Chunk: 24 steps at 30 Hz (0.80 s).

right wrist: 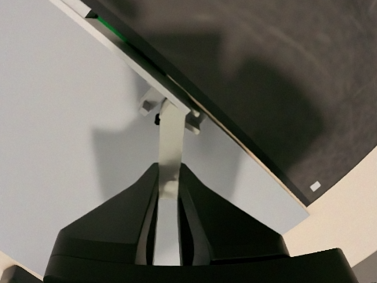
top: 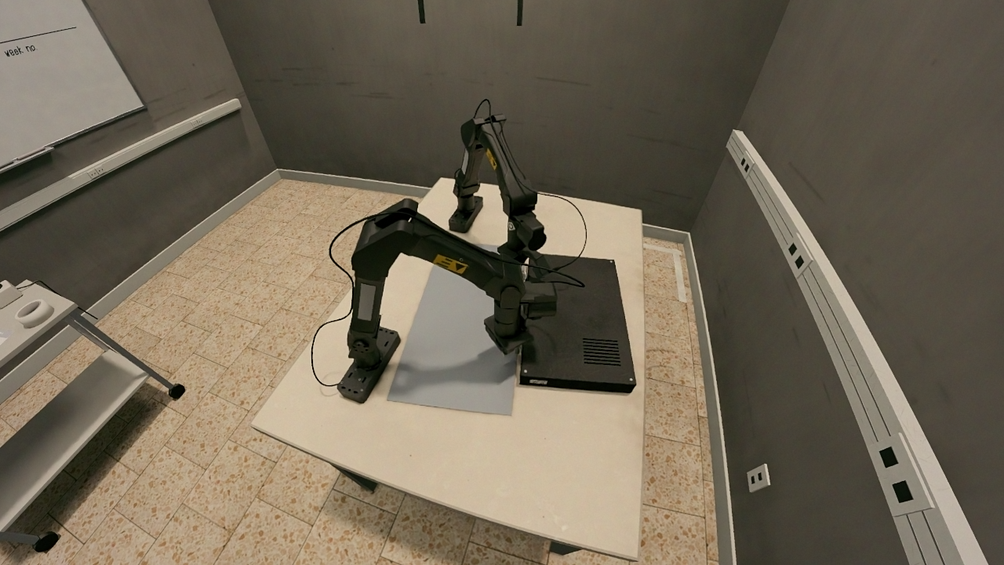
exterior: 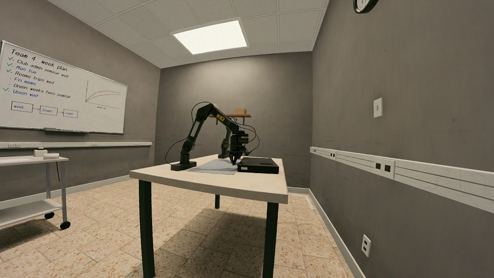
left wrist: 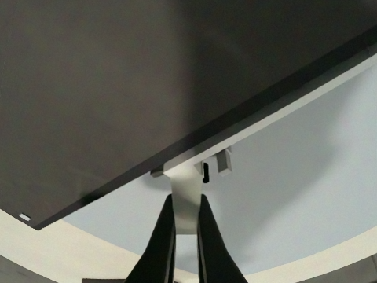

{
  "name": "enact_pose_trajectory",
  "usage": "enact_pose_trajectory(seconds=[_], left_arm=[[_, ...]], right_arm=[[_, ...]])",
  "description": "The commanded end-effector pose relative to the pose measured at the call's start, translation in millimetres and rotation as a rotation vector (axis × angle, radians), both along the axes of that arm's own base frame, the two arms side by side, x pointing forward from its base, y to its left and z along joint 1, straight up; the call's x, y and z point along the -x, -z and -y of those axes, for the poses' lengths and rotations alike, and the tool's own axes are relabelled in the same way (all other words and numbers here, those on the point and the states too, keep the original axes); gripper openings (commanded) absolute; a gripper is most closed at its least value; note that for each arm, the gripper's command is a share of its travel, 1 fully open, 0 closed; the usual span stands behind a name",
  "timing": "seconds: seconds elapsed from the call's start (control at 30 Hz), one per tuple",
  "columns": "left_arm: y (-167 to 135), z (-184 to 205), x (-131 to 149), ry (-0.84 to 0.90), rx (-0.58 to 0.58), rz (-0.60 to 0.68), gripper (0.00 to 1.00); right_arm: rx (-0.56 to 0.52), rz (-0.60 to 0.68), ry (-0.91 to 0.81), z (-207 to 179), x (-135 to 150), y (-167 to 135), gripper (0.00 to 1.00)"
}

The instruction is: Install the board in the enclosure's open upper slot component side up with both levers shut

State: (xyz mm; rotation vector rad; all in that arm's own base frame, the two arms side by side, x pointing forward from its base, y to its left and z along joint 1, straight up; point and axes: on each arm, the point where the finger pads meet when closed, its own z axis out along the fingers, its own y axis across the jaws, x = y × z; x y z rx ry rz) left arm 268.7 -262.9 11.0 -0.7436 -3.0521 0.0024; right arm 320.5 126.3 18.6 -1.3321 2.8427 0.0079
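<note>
Green flat board with pale straight panel (left wrist: 251,135) (right wrist: 118,51) might be jammed crooked if one end is pushed harder; black flat metal box (top: 582,302) (exterior: 257,165) (left wrist: 98,79) (right wrist: 275,79) might be shoved towards right bench edge. Board seen as thin green strip (right wrist: 111,29) in box's left side. Pale flat levers (left wrist: 185,204) (right wrist: 170,145) pinched by nearly closed left gripper (top: 515,253) (left wrist: 186,200) and right gripper (top: 515,348) (exterior: 233,162) (right wrist: 168,173).
</note>
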Motion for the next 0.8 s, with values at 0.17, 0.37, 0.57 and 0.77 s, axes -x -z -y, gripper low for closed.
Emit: enact_pose_trajectory(seconds=[0.17, 0.37, 0.57, 0.77], left_arm=[[-5.2, 8.2, -1.1, -0.167, -0.009, 0.01, 0.03], [-5.2, 9.7, -0.8, -0.225, -0.009, 0.009, 0.03], [-5.3, 10.0, -1.5, -0.256, -0.009, 0.009, 0.03], [-5.7, 10.0, -1.7, -0.256, -0.008, 0.01, 0.03]], right_arm=[[0.004, 0.03, 0.17, -4.2, 2.5, -4.7, 0.03], [0.005, 0.028, 0.227, -5.2, 3.8, -4.7, 0.03], [0.005, 0.027, 0.258, -5.4, 4.4, -4.8, 0.03], [0.006, 0.025, 0.26, -4.6, 4.6, -4.7, 0.03]])
